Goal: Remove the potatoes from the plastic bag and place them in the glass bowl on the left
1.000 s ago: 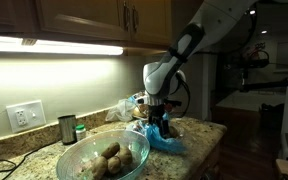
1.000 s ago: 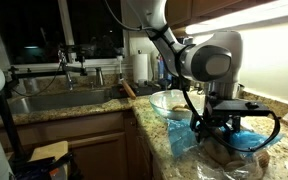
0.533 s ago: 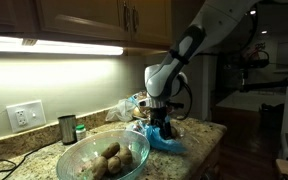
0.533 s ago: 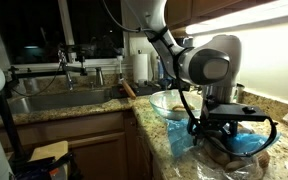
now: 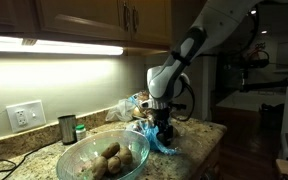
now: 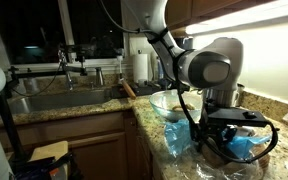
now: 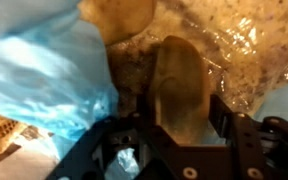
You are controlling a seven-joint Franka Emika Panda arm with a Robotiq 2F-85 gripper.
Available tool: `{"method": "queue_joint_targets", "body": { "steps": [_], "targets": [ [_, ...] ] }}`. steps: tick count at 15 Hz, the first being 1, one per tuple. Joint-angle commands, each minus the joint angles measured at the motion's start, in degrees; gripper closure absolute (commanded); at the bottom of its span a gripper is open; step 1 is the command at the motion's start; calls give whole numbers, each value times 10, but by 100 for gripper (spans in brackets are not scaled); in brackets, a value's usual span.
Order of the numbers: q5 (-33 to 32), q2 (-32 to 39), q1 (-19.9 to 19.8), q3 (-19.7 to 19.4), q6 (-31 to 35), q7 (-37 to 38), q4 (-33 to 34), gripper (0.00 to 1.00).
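Note:
A brown potato (image 7: 180, 80) lies inside the blue plastic bag (image 7: 39, 70), and my gripper (image 7: 179, 112) is closing on it, one finger to each side. A second potato (image 7: 119, 15) shows at the top of the wrist view. In both exterior views the gripper (image 5: 162, 132) (image 6: 224, 140) reaches straight down into the bag (image 5: 171, 144) (image 6: 249, 146) on the granite counter. The glass bowl (image 5: 70, 158) stands beside the bag with several potatoes (image 5: 108, 156) in it. The bowl (image 6: 167, 100) also shows behind the arm.
A metal cup (image 5: 67, 128) and a small green-lidded jar (image 5: 81, 130) stand by the wall near an outlet (image 5: 24, 115). A sink (image 6: 54, 102) and a paper towel roll (image 6: 139, 68) lie beyond the bowl. The counter edge (image 6: 149, 135) runs close to the bag.
The gripper has sunk a little deeper into the bag and its fingers are coming together from open around the potato.

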Motion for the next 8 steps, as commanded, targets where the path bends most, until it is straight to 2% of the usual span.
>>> {"method": "queue_joint_targets", "body": {
  "steps": [1, 2, 8],
  "targets": [
    [10, -33, -12, 5, 6, -18, -30, 66],
    [10, -35, -11, 5, 7, -18, -31, 71],
    [-3, -63, 0, -2, -5, 2, -46, 71]
  ]
}}
